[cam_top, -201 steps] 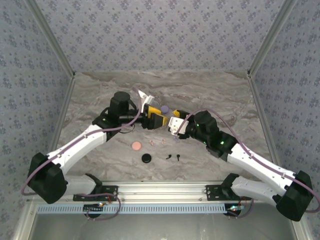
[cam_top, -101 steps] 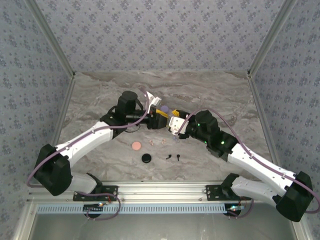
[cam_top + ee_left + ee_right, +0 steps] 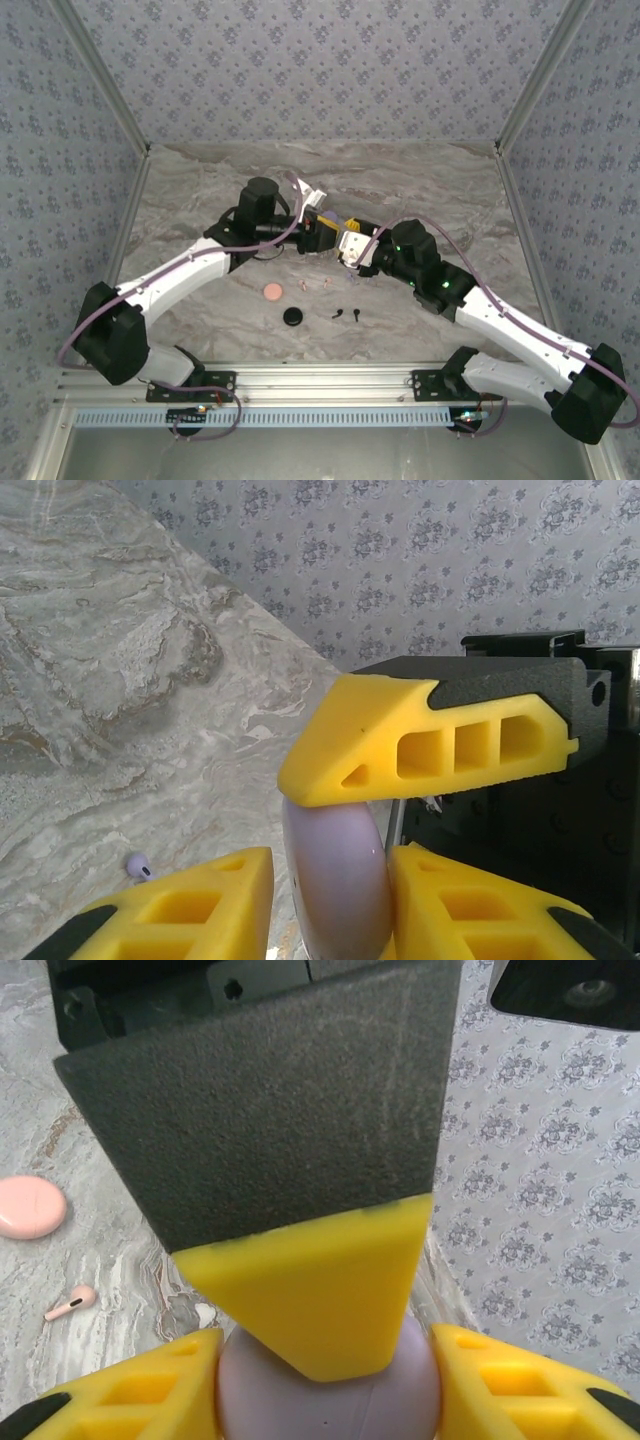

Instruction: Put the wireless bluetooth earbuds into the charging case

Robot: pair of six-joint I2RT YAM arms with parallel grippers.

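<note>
My grey marbled table (image 3: 420,170), with small things scattered on it.
Toward my near edge a round pink case (image 3: 271,292) and a round black case (image 3: 292,317) lie close together. Two pink earbuds (image 3: 303,286) lie just beside the pink case and two black earbuds (image 3: 356,313) beside the black one. Two lilac earbuds lie near each other on bare marble.

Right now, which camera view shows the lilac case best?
The right wrist view: the lilac case shows its broad round face, close and sharp. The left wrist view shows the case edge-on, as a narrow strip. In the top external view it is too small to tell.
</note>
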